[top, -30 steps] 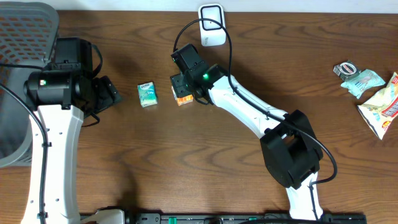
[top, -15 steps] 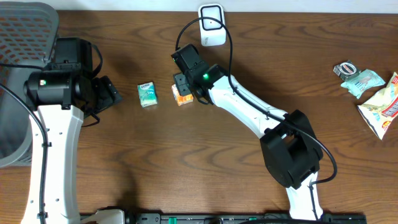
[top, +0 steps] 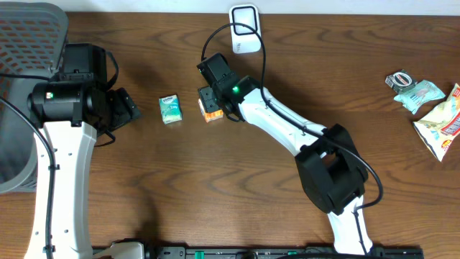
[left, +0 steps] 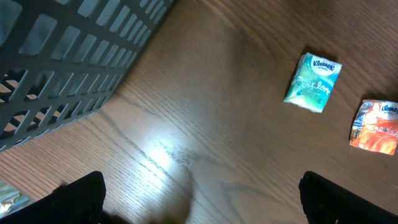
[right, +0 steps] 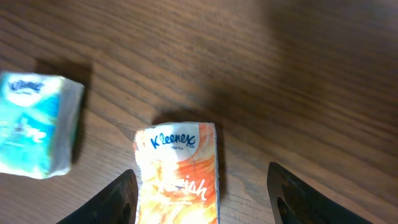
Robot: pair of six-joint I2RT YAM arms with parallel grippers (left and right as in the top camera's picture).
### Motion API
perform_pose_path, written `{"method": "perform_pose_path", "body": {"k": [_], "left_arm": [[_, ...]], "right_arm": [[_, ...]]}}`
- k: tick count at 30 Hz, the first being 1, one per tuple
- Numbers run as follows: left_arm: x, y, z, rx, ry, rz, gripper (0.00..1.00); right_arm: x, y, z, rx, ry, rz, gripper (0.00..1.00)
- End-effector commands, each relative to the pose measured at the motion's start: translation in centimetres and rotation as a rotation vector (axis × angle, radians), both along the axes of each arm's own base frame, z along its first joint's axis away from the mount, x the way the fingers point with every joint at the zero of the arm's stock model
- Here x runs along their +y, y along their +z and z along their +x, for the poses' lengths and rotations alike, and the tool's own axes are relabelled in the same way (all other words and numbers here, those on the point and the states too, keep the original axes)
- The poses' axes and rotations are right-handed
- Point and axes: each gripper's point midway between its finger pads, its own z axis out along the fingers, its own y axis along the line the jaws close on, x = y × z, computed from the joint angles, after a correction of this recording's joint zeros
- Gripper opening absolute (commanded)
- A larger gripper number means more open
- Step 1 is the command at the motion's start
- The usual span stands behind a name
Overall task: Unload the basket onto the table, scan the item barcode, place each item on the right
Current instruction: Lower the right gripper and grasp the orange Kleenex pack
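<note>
An orange Kleenex tissue pack (top: 210,112) (right: 177,171) lies flat on the wooden table. My right gripper (top: 210,99) (right: 205,199) hovers over it, open. The pack sits below the fingers, close to the left finger and well apart from the right one, and is not gripped. A teal Kleenex pack (top: 170,109) (right: 37,124) (left: 313,82) lies just to its left. A white box-shaped device (top: 244,30) stands at the table's far edge. My left gripper (top: 131,108) (left: 202,202) is wide open over bare wood, left of both packs.
A grey mesh basket (top: 21,43) (left: 62,56) stands at the far left beside the left arm. Snack packets (top: 420,93) and a chip bag (top: 442,126) lie at the right edge. The orange pack (left: 375,126) also shows in the left wrist view.
The right arm has shifted very slightly over the orange pack and its jaws have spread a little. The left arm and both packs stay where they were.
</note>
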Motion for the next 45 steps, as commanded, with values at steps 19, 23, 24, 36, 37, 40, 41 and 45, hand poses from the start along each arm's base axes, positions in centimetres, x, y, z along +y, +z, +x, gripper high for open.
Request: {"method": "perform_pose_path", "body": {"k": [19, 23, 24, 36, 37, 40, 41, 45], "left_arm": [[0.3, 0.0, 0.0, 0.002, 0.016, 0.006, 0.98], [0.3, 0.0, 0.0, 0.002, 0.016, 0.006, 0.98], [0.3, 0.0, 0.0, 0.002, 0.016, 0.006, 0.98], [0.3, 0.0, 0.0, 0.002, 0.016, 0.006, 0.98], [0.3, 0.0, 0.0, 0.002, 0.016, 0.006, 0.98], [0.3, 0.0, 0.0, 0.002, 0.016, 0.006, 0.98], [0.3, 0.0, 0.0, 0.002, 0.016, 0.006, 0.98], [0.3, 0.0, 0.0, 0.002, 0.016, 0.006, 0.98]], "right_arm": [[-1.6, -5.0, -0.6, 0.068, -0.035, -0.108, 0.58], [-2.4, -4.6, -0.6, 0.059, -0.052, -0.144, 0.57], [-2.6, -4.5, -0.7, 0.060, -0.055, -0.147, 0.57], [-2.9, -3.1, -1.6, 0.105, -0.039, -0.123, 0.57], [-2.8, -3.2, -1.9, 0.117, -0.034, -0.119, 0.56], [-3.1, -3.5, -2.4, 0.142, -0.030, -0.133, 0.57], [-3.3, -3.6, -2.7, 0.151, -0.031, -0.141, 0.57], [-3.9, -4.0, -3.5, 0.190, -0.029, -0.167, 0.55]]}}
